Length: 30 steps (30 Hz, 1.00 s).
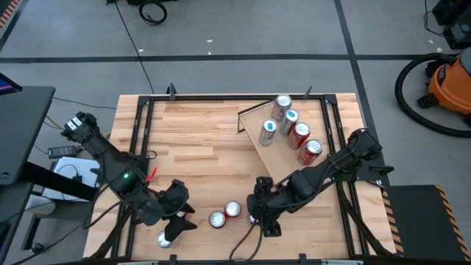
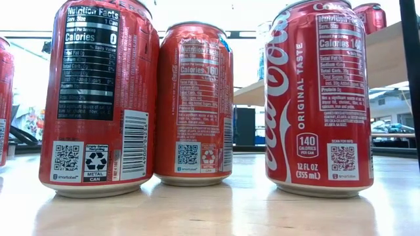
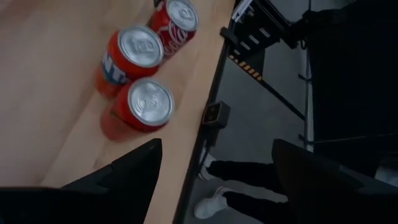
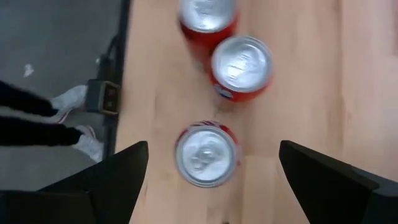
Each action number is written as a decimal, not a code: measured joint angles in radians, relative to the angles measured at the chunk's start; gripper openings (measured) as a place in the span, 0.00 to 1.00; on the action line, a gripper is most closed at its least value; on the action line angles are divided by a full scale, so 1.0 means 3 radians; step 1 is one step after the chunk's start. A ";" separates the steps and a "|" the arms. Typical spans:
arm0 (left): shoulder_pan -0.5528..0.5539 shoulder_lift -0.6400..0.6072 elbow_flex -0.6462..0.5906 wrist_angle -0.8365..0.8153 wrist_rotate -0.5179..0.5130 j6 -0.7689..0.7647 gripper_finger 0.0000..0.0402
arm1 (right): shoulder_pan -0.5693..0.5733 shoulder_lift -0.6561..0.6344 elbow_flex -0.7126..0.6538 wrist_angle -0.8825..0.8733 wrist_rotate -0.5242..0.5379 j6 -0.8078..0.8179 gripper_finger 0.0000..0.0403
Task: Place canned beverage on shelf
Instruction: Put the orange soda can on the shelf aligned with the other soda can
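On my left, the left pincer [image 1: 175,221] hangs well above the near edge of the table [image 1: 191,140], its fingers spread wide and holding nothing; a silver-topped can [image 1: 164,239] stands lower down at the very front edge, apart from the fingers as far as I can tell from above. Through the left wrist camera I see three upright red cans ahead of the open fingers [image 3: 134,165], none touched: the nearest red can [image 3: 145,106], an orange-sided can [image 3: 134,53] behind it, and a Coca-Cola can [image 3: 177,18] farthest off. Moving right in the overhead view, two red cans stand side by side near the front middle of the table, the left one of the pair [image 1: 217,219] touching or nearly touching the right one of the pair [image 1: 232,210]. Next comes the right pincer [image 1: 259,213], also spread open and empty, poised just right of that pair; its wrist camera shows a can top [image 4: 206,154] sitting between its fingers without contact. Farther right and toward the back lies the shelf [image 1: 268,151], a light plank set at an angle, with five cans toward its far edge: three silvery cans and two red shelf cans [image 1: 299,135] [image 1: 310,150].
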 joint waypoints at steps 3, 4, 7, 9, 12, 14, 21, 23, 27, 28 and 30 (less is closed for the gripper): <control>-0.0036 0.0000 0.0000 0.0004 -0.0002 -0.0068 0.79 | 0.0013 -0.0028 -0.0001 -0.0133 0.0067 0.0253 0.92; -0.0050 0.0001 0.0000 0.0001 -0.0002 -0.0086 0.79 | 0.0040 -0.0034 -0.0001 -0.0130 0.0069 0.0324 0.92; -0.0092 0.0001 0.0000 0.0012 -0.0019 -0.0094 0.79 | 0.0159 -0.0037 -0.0003 -0.0176 -0.0039 0.0475 0.92; -0.0112 0.0001 0.0000 0.0009 -0.0018 -0.0099 0.79 | 0.0279 -0.0045 -0.0003 -0.0236 -0.0075 0.0587 0.92; -0.0138 0.0001 0.0000 0.0009 -0.0063 -0.0110 0.79 | 0.0524 -0.0066 -0.0003 -0.0387 -0.0032 0.0784 0.92; -0.0153 0.0001 0.0000 0.0009 -0.0125 -0.0073 0.79 | 0.0690 -0.0068 -0.0003 -0.0469 0.0057 0.0912 0.92; -0.0153 0.0001 0.0000 -0.0001 -0.0354 0.0171 0.79 | 0.0996 -0.0069 -0.0004 -0.0511 0.0250 0.1164 0.92; -0.0151 0.0001 0.0000 -0.0001 -0.0431 0.0214 0.79 | 0.1019 -0.0069 -0.0004 -0.0510 0.0251 0.1160 0.92; -0.0123 0.0001 0.0000 -0.0002 -0.0460 0.0217 0.79 | 0.1018 -0.0069 -0.0004 -0.0508 0.0255 0.1116 0.92; -0.0117 0.0001 0.0000 -0.0002 -0.0462 0.0216 0.79 | 0.1005 -0.0069 -0.0004 -0.0508 0.0254 0.1074 0.92; -0.0116 0.0001 0.0000 -0.0002 -0.0464 0.0209 0.79 | 0.0983 -0.0069 -0.0004 -0.0505 0.0256 0.0992 0.92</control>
